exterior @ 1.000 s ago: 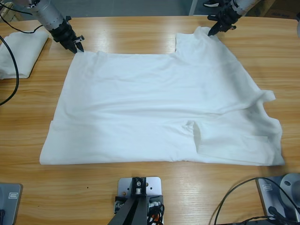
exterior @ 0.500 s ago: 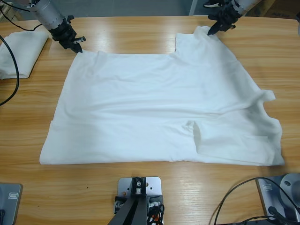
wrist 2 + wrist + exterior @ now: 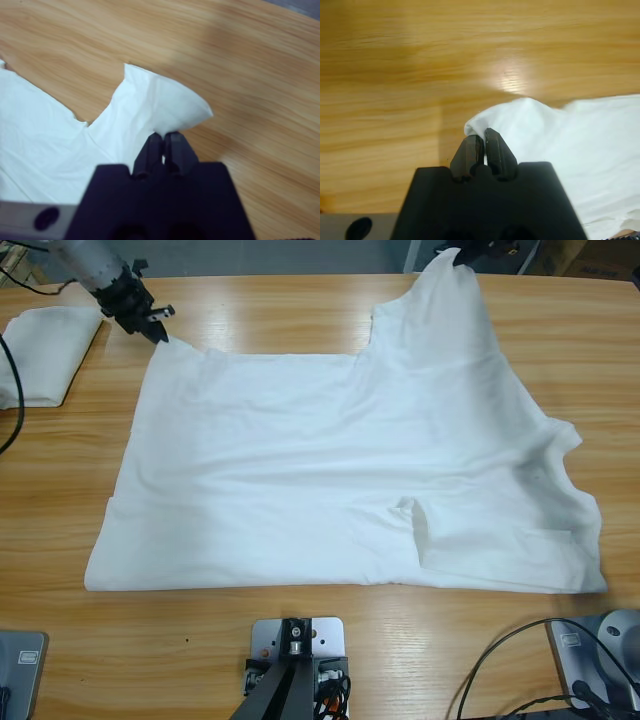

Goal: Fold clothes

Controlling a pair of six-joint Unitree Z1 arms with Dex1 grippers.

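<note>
**Both grippers pinch the far corners of the white T-shirt**

A large white T-shirt [image 3: 340,470] of thin, soft, unprinted fabric lies spread across most of the long wooden table [image 3: 300,310], whose glossy honey-coloured top shows long streaks of grain and a bright patch of reflected light. The cloth is mostly flat, with shallow ripples running across it. Its near hem is a straight edge along the table's front side. On the shirt's right side the fabric bunches into soft folds, and a short sleeve lies doubled over the body near the front edge, making a small raised flap.

The left gripper [image 3: 158,335] sits at the shirt's far-left corner. In the left wrist view its two black jaws are pressed nearly together on a rounded peak of white cloth, the left gripper [image 3: 484,135] holding that corner drawn up off the wood into a little tent.

The right gripper [image 3: 462,255] is at the shirt's far-right corner, at the top edge of the high view. There the fabric rises in a tall pointed peak with taut creases fanning down into the body. The right wrist view shows the right gripper [image 3: 162,137] with jaws closed on a curved flap of the T-shirt [image 3: 150,110].

To the left of the shirt, apart from it, a folded white cloth [image 3: 45,350] lies by the table's left edge.
</note>
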